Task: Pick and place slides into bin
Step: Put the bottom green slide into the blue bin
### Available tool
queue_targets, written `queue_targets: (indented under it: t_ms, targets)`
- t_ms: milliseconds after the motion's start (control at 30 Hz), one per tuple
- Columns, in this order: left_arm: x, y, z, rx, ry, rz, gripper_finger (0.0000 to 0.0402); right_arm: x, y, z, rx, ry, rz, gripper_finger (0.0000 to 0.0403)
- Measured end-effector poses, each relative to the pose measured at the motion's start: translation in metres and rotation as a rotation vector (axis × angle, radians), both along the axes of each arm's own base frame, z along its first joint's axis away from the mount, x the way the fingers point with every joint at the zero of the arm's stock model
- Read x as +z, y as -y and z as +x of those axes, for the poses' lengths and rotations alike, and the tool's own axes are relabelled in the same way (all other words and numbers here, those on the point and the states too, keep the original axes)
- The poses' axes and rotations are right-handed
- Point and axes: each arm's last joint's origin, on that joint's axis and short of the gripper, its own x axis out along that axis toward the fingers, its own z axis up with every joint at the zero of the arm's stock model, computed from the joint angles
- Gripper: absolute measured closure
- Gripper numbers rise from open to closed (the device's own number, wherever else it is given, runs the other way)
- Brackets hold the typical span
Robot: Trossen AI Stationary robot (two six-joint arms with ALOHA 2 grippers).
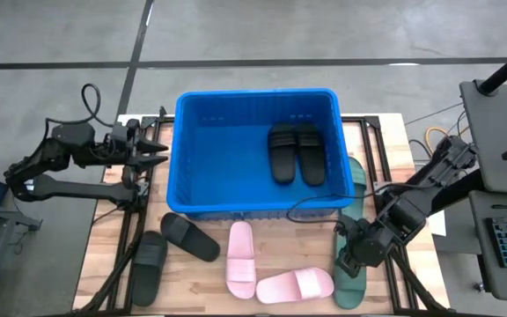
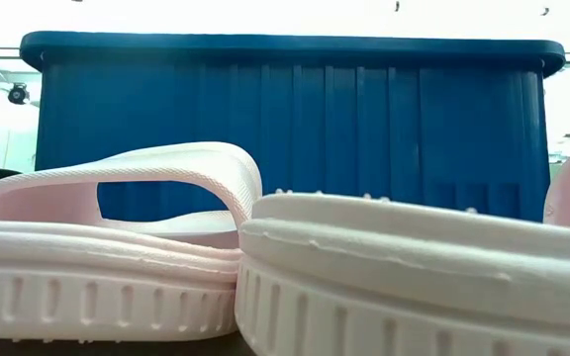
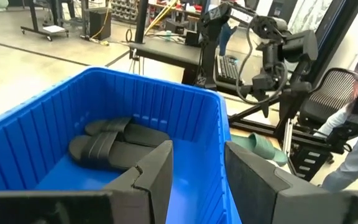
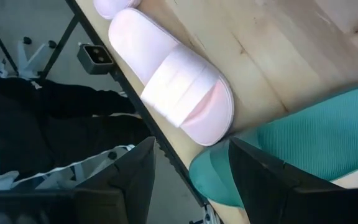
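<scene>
The blue bin (image 1: 258, 154) stands on the wooden table (image 1: 412, 150) and serves as the reference point. Two black slides (image 1: 295, 152) lie side by side on its floor, toward the right wall, touching each other.

Outside the bin, just off its near-left corner, two more black slides (image 1: 176, 246) lie on the table, one angled close to the wall, the other farther out toward the table edge. In front of the near wall lie the two pale pink slides (image 1: 267, 273): one points lengthwise away from the bin, the other lies crosswise beyond it with its end touching the first. One green slide (image 1: 356, 187) lies along the bin's right wall. A second green slide (image 1: 352, 283) lies off the near-right corner, next to the crosswise pink one.

The left gripper (image 1: 158, 151) hangs just beside the bin's left wall, fingers apart and holding nothing; its wrist view looks over the rim at the black pair.

The right gripper (image 1: 350, 257) hangs over the second green slide off the near-right corner. Its fingers (image 4: 132, 165) stand apart, with that slide's edge below the gap. No grip is visible.
</scene>
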Motion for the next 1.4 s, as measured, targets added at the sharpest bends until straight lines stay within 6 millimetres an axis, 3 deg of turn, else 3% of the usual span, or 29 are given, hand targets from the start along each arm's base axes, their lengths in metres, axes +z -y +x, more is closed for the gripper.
queue_targets:
  t_ms: [667, 933, 1200, 1400]
  targets:
    - [0.003, 0.001, -0.012, 0.007, 0.051, -0.021, 0.0273, -0.037, -0.022, 0.02, 0.068, -0.1, -0.129, 0.0211]
    - [0.003, 0.001, -0.011, 0.004, 0.05, -0.023, 0.0273, -0.037, -0.019, 0.018, -0.097, -0.161, -0.078, 0.0211]
    - [0.002, 0.001, -0.008, 0.006, 0.037, -0.024, 0.0273, -0.037, -0.017, 0.017, -0.004, -0.145, -0.133, 0.0211]
    - [0.002, 0.0, -0.004, 0.009, 0.027, -0.025, 0.0273, -0.05, -0.006, 0.014, 0.019, -0.15, -0.174, 0.0211]
